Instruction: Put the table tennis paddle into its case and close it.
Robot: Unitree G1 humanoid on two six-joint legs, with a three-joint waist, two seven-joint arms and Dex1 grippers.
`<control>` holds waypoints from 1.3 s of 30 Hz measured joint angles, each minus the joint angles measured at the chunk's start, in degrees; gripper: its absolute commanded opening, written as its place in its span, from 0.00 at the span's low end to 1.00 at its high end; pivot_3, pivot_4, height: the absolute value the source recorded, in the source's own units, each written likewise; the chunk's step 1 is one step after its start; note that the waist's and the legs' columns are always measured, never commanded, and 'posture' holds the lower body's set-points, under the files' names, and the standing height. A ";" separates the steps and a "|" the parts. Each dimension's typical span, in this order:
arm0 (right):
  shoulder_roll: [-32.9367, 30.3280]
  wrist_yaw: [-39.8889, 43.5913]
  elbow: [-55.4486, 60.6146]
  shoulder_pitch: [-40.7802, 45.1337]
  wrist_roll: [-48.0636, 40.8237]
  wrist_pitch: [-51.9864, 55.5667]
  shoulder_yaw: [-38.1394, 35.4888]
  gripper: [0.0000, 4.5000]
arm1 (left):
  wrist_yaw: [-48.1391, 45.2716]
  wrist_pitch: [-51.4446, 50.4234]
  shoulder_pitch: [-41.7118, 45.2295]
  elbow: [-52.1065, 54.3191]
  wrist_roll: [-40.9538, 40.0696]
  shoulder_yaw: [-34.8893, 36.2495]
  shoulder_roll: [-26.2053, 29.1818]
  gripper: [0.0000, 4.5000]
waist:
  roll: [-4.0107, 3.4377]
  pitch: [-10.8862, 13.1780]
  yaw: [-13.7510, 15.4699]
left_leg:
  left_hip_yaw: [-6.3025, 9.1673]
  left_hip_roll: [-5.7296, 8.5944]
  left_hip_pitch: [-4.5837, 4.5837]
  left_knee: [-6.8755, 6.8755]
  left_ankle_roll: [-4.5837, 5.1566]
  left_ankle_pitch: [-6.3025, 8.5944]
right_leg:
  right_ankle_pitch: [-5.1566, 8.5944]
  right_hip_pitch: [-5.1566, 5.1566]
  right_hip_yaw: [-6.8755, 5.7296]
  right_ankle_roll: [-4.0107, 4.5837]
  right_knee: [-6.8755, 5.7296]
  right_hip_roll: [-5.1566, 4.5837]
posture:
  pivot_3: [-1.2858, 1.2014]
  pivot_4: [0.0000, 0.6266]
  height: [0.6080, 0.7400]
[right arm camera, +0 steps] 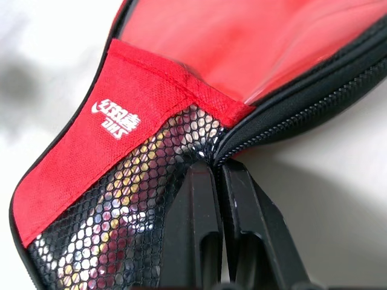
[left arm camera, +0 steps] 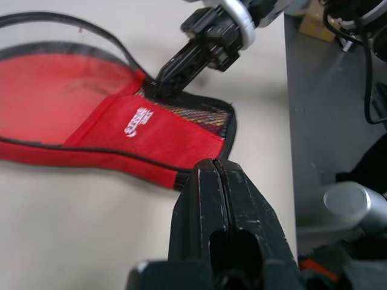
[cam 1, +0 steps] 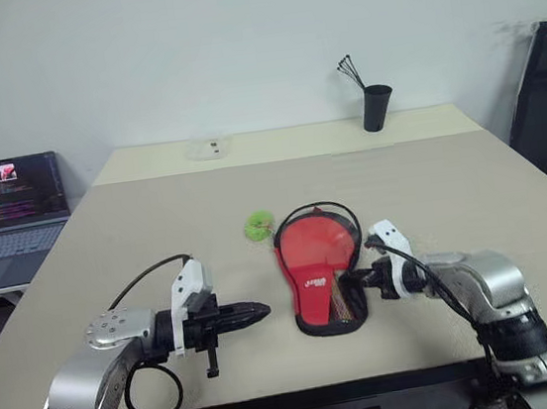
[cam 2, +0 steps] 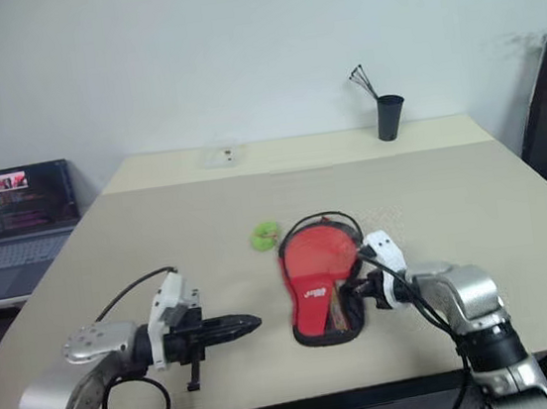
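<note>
On the table [cam 1: 157,229], near edge centre, lies the red case [cam 1: 319,264], green ball [cam 1: 258,226] just beyond. Right gripper [cam 1: 359,278] pinches its zip edge. Left gripper [cam 1: 257,313] closed, empty, apart at left.

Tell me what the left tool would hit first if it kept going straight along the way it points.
Most likely the case: the shut left tool points across the table at its narrow handle end, with bare tabletop between them. How high it sits above the table is unclear, so it might skim over.
</note>
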State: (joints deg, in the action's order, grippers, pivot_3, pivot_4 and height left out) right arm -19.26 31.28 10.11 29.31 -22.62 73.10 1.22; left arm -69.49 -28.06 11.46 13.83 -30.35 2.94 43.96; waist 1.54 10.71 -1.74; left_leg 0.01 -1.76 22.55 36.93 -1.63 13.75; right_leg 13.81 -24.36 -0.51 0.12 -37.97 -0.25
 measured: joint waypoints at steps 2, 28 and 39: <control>0.00 -1.07 3.23 -1.67 -1.23 2.91 -0.94 0.00 | -1.15 1.03 -0.45 0.18 0.08 -0.03 1.09 0.00 | 0.00 0.00 0.00 | 0.00 0.01 -0.01 0.00 0.00 0.00 | 0.00 0.01 0.01 0.00 0.00 -0.01 | 0.52 0.24 1.00; -9.53 -2.08 15.04 -8.62 -8.79 9.48 -2.40 0.00 | -2.53 3.89 -2.36 0.15 0.34 -1.47 1.43 0.00 | 0.06 -0.04 0.45 | 0.04 0.08 0.04 0.03 0.01 0.01 | 0.02 0.04 -0.06 0.00 0.08 -0.07 | 0.52 0.24 1.00; -8.75 -3.76 14.42 -8.33 -9.01 9.31 -2.13 0.00 | -2.29 5.03 -2.47 -0.13 1.37 -2.05 1.24 0.00 | 0.09 -0.06 0.28 | 0.03 0.07 0.00 0.04 0.01 0.01 | 0.02 0.05 -0.05 0.00 0.05 -0.06 | 0.52 0.24 1.00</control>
State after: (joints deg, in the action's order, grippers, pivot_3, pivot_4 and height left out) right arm -28.01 27.52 24.53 20.98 -31.63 82.41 -0.91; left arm -71.79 -23.03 8.99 13.69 -28.98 0.89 45.20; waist 1.64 10.65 -1.47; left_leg 0.04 -1.68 22.55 36.97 -1.62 13.76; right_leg 13.83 -24.31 -0.56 0.12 -37.92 -0.31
